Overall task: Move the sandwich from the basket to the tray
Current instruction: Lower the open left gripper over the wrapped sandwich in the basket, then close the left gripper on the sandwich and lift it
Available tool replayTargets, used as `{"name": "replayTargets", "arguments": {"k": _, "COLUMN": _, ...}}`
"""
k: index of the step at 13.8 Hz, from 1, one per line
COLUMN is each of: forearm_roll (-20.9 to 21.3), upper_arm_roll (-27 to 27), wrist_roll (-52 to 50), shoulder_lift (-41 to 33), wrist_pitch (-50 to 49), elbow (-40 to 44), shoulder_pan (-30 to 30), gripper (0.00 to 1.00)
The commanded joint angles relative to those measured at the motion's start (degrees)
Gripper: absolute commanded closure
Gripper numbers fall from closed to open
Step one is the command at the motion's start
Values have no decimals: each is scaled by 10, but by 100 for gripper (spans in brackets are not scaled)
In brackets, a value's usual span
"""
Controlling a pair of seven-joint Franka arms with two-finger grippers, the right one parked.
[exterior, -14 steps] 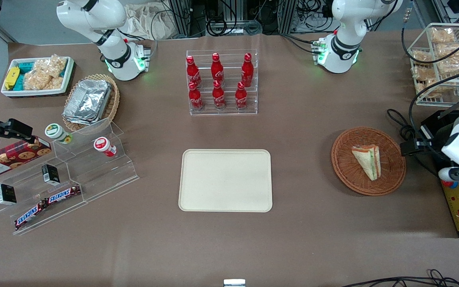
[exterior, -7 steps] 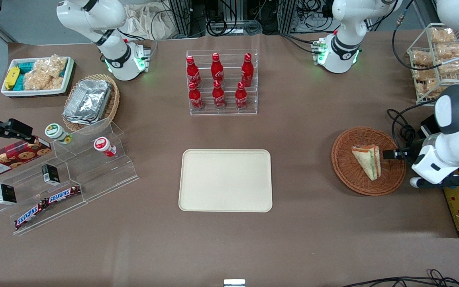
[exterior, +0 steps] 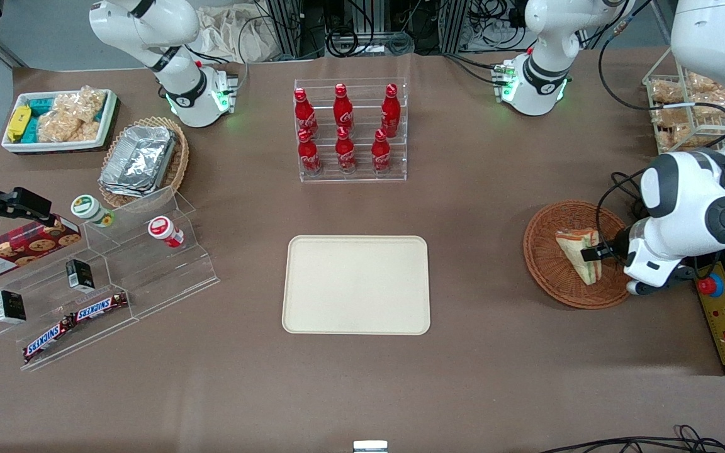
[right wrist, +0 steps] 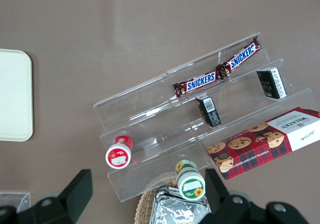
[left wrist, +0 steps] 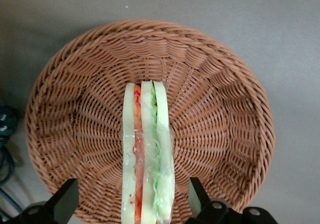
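The tray (exterior: 356, 284) lies at the centre of the front view, flat on the table, with nothing on it. The basket (exterior: 545, 264) sits at centre right of the same frame, toward the working arm's end of the table and well apart from the tray. The sandwich (exterior: 576, 253) rests inside the basket, standing on one long edge with its filling layers facing up.

The left arm's gripper (exterior: 596, 253) hovers over the basket at the right of the front frame, directly above the sandwich. In the left wrist view the fingers (left wrist: 64, 204) are spread wide, one on each side of the sandwich (left wrist: 148, 154), neither touching it; basket (left wrist: 220, 114) weave shows in both gaps.

Assessment: the step in hand is the approach to the grasp; the transfer has not begun. The next move appears to call for a short descent, then closing across the bread faces with light pressure, as the soft wrapped wedge would likely deform or slip under a hard pinch.
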Motion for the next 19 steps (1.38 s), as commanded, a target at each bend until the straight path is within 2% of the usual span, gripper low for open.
{"name": "replayTargets", "arguments": {"k": 1, "forearm_roll": -6, "upper_arm_roll": -5, "wrist_roll": -36, "shoulder_lift": -3, "wrist_pitch": 53, "elbow": -29, "shoulder_pan": 7, "gripper": 2}}
{"name": "replayTargets", "arguments": {"k": 5, "forearm_roll": -6, "upper_arm_roll": -5, "wrist_roll": -51, "shoulder_lift": 6, "wrist_pitch": 135, "elbow": -83, "shoulder_pan": 7, "gripper": 2}}
{"name": "replayTargets", "arguments": {"k": 6, "forearm_roll": -4, "upper_arm_roll": -5, "wrist_roll": -51, "shoulder_lift": 5, "wrist_pitch": 141, "elbow": -90, "shoulder_pan": 7, "gripper": 12}}
{"name": "replayTargets", "arguments": {"k": 7, "forearm_roll": -2, "upper_arm_roll": -6, "wrist_roll": -51, "shoulder_lift": 3, "wrist_pitch": 138, "elbow": -90, "shoulder_pan": 6, "gripper": 32}}
{"name": "replayTargets", "arguments": {"k": 8, "forearm_roll": -2, "upper_arm_roll": -7, "wrist_roll": -50, "shoulder_lift": -2, "wrist_pitch": 130, "elbow": -87, "shoulder_pan": 3, "gripper": 59}}
{"name": "replayTargets", "arguments": {"k": 10, "forearm_roll": -2, "upper_arm_roll": -11, "wrist_roll": -50, "shoulder_lift": -14, "wrist_pitch": 105, "elbow": -84, "shoulder_pan": 0, "gripper": 100}}
{"name": "replayTargets", "arguments": {"k": 12, "forearm_roll": -2, "upper_arm_roll": -14, "wrist_roll": -49, "shoulder_lift": -25, "wrist_pitch": 36, "elbow": -46, "shoulder_pan": -11, "gripper": 100}}
{"name": "replayTargets", "arguments": {"k": 16, "forearm_roll": -7, "upper_arm_roll": -54, "wrist_roll": -56, "shoulder_lift": -14, "wrist_pitch": -213, "elbow": 185, "shoulder_pan": -14, "gripper": 100}}
{"name": "replayTargets", "arguments": {"k": 19, "forearm_roll": -7, "upper_arm_roll": -94, "wrist_roll": -56, "shoulder_lift": -18, "wrist_pitch": -253, "elbow": 291, "shoulder_pan": -14, "gripper": 100}}
